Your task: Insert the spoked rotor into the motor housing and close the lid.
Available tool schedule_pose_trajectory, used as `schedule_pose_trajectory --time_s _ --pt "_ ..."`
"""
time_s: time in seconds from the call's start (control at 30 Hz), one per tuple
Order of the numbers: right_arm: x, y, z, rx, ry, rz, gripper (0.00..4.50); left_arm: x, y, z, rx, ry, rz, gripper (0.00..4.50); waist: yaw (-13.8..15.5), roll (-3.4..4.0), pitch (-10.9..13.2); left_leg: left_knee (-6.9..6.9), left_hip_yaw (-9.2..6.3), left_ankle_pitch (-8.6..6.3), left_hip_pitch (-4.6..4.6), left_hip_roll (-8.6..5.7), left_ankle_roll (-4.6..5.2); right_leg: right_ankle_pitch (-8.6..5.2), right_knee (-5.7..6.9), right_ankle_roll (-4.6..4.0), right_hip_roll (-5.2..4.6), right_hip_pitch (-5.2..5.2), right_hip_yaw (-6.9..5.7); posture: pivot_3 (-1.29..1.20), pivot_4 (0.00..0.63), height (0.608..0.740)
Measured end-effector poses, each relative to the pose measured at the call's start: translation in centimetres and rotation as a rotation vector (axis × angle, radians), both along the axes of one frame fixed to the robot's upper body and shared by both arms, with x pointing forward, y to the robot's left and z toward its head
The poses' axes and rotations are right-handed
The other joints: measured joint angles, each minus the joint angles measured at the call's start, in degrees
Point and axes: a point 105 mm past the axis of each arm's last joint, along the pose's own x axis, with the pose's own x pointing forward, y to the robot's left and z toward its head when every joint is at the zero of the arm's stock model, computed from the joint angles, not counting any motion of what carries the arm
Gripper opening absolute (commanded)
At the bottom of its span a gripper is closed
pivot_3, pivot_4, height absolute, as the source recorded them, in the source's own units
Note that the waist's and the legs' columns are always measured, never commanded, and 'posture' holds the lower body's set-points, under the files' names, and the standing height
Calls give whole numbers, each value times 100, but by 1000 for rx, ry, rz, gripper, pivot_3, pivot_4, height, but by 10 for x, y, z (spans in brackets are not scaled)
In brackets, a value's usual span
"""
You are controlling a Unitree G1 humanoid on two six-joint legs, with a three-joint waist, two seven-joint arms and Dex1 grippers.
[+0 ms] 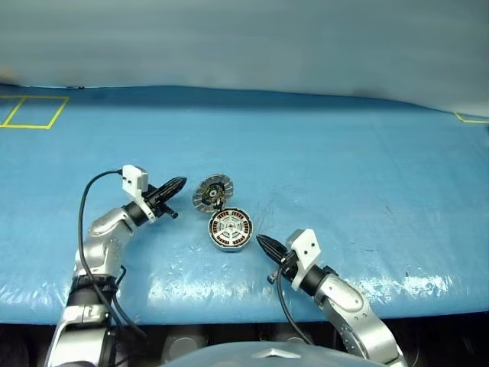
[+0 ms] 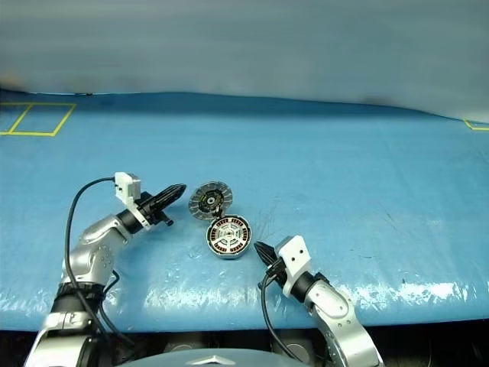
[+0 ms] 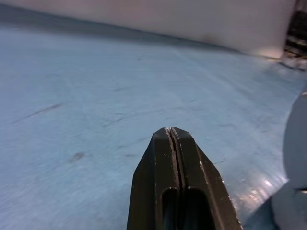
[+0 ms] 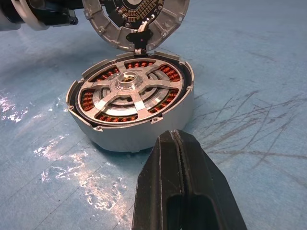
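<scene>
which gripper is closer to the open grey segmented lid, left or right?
Left. The left gripper sits shut just beside the round grey segmented lid, not touching. The right gripper, shut, is farther off, beyond the round silver motor housing.

Silver arms, black cables, white wrist cameras, black tapered tools (image 1: 181, 184)

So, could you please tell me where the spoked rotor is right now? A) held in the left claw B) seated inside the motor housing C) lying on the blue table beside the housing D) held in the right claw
B: the spoked rotor sits inside the motor housing, copper windings showing between its spokes, with the lid open.
</scene>
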Motion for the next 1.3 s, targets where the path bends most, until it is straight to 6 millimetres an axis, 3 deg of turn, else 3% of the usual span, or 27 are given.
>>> schedule_pose_trajectory --time_s 0.13,0.57,0.77,1.07,1.3 --pt "-1 0 -4 3 15 4 0 0 -14 10 -82 44 -152 22 0 0 0 0 -1 2 0 -2 -3 -1 1 -2 5 1 2 0 150 740" --pt "-6 5 -7 28 29 13 0 2 -60 0 23 129 -426 22 12 -2 1 5 -3 3 0 -10 -6 -2 5 -4 8 2 4 0 150 740" --pt "-4 8 -5 32 19 21 0 -13 -78 -7 72 160 -572 22 9 -2 1 6 -2 3 0 -12 -6 -1 6 -5 9 1 5 0 150 740" --pt "0 8 -4 42 24 -7 0 -28 -90 -16 146 178 -662 22 11 -2 1 9 -3 3 -1 -10 -5 -1 9 -5 9 1 7 0 150 740" --pt "10 -6 -1 44 30 -81 0 -33 -95 -20 193 114 -662 22 17 -1 0 21 -5 3 4 -3 -5 -1 18 -6 8 8 8 0 150 740"
